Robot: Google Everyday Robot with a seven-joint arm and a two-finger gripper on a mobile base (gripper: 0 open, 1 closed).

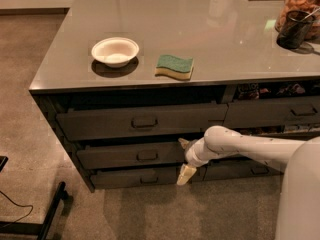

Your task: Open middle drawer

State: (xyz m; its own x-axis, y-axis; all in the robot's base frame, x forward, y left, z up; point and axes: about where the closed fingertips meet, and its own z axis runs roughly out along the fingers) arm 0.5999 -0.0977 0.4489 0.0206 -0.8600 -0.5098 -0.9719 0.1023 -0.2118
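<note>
The middle drawer is the dark grey-brown front in the left column, between a taller front above and a slimmer one below. Its small loop handle sits at its centre. My gripper is on a white arm that comes in from the right and sits at the drawer's right end, to the right of the handle. Its fingers stand apart: a pale lower finger hangs in front of the bottom drawer, and a small upper tip shows at the middle drawer's top edge. It holds nothing.
The grey countertop carries a white bowl, a green and yellow sponge, and a dark cup at the far right. More drawers fill the right column. A black stand leg lies on the floor at left.
</note>
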